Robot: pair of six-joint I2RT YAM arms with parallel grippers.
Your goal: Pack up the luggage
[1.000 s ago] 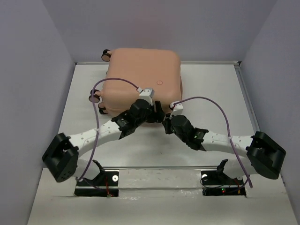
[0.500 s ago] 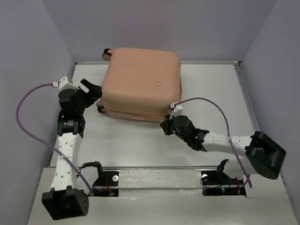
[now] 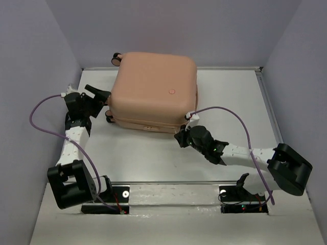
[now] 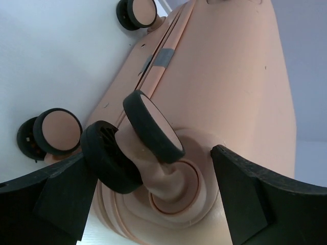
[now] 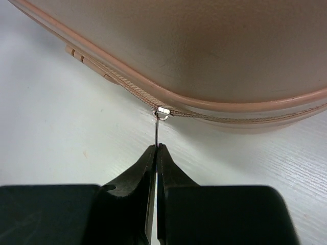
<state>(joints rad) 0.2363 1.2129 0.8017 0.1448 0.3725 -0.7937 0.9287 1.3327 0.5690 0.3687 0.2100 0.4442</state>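
Moved: my left arm (image 3: 75,133) has swung off the near face of the large peach-pink hard-shell suitcase (image 3: 153,89) and round to its left end, and the left jaws have opened out on the way. The right arm and the case have not shifted.
Case: it lies flat and closed on the white bench (image 3: 143,158), toward the far side, with its wheels to the left.
Left jaws: wide apart, straddling a black-tyred peach caster wheel (image 4: 152,126). As far as I can see they touch nothing.
Right jaws: pressed together on the thin metal zip pull (image 5: 156,133). It hangs from the small slider (image 5: 162,111) on the seam at the case's near right corner.
Stage: I judge I am zipping the case shut, with the left side there to brace it.
Risk, slip: my pinch sits on the very tip of a thin tab. A tug angled away from the seam could strip it out.
Risk, slide: nothing pins the case. Drag on the zip could skate or turn it on the smooth bench.
Risk, caster: if I close on that wheel it may swivel, and the brace rolls off.
Risk, corner: the seam curves here, so a straight pull could jam the slider.
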